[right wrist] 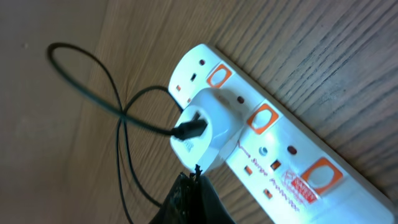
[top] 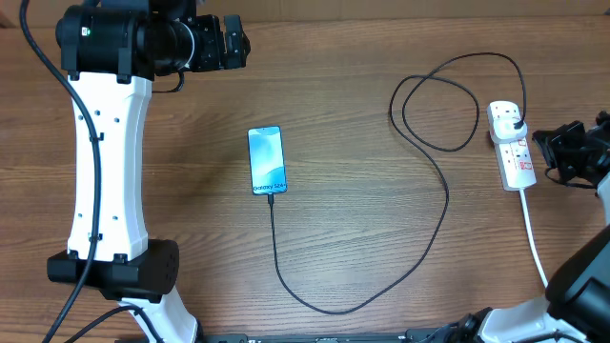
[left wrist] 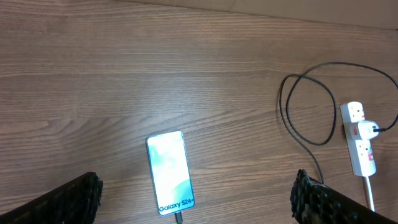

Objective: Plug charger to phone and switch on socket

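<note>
The phone [top: 267,160] lies flat mid-table, its light blue screen lit; it also shows in the left wrist view [left wrist: 169,172]. The thin black charger cable [top: 444,205] has its tip in the phone's bottom edge. It loops right to a white adapter [right wrist: 208,127] seated in the white socket strip [top: 515,152], which also shows in the right wrist view [right wrist: 292,162]. My right gripper [right wrist: 193,180] [top: 562,152] is shut and empty, its tip right beside the adapter; overhead it sits just right of the strip. My left gripper [top: 229,43] is open and empty at the far left, high above the table [left wrist: 196,190].
The strip's thick white cord [top: 534,238] runs to the front right edge. The cable makes a loop [left wrist: 309,102] left of the strip. My left arm's white link [top: 105,162] stands over the table's left side.
</note>
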Available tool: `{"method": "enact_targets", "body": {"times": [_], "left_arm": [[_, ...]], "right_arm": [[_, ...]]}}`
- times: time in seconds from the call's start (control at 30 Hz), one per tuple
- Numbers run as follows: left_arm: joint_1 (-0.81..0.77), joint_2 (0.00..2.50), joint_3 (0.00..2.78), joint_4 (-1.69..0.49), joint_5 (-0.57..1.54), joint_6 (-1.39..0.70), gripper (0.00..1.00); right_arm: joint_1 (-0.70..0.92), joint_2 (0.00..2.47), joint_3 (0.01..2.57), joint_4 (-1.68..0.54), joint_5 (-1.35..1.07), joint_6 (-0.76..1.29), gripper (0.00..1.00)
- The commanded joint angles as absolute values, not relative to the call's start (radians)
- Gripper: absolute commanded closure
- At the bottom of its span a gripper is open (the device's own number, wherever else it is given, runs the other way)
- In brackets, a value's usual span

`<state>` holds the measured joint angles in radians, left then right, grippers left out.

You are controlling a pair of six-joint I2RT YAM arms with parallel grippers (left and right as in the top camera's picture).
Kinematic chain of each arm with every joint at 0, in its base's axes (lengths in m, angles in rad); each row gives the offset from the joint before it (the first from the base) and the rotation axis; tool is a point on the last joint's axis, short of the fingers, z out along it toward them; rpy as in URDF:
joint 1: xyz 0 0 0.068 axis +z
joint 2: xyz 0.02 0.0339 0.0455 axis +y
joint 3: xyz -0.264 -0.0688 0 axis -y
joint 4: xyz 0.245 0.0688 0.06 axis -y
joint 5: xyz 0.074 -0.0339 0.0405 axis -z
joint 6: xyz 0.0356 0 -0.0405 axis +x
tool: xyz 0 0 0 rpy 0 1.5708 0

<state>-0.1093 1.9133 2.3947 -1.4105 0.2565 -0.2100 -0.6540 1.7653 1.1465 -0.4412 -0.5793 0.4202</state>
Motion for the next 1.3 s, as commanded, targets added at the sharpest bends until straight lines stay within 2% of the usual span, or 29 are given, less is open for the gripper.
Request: {"method": "enact_targets", "body": {"times": [0.0, 0.5, 0.87, 1.27], "left_arm": [[-0.111, 1.903, 2.405, -1.41, 0.252, -0.202, 0.0], [-0.111, 1.903, 2.405, -1.41, 0.252, -0.202, 0.01], [-0.111, 1.903, 2.405, -1.411, 0.252, -0.202, 0.01], [-0.111, 1.903, 2.405, -1.41, 0.252, -0.202, 0.0]], "right_arm": [[-0.659, 1.808, 1.173, -0.409, -0.612, 0.484, 0.96], [-0.717, 1.901, 1.173, -0.326, -0.608, 0.58, 0.96], [-0.717, 2.012, 1.173, -0.232, -0.676, 0.629, 0.96], [-0.704, 2.024, 1.173, -0.188, -0.707, 0.64, 0.96]]}}
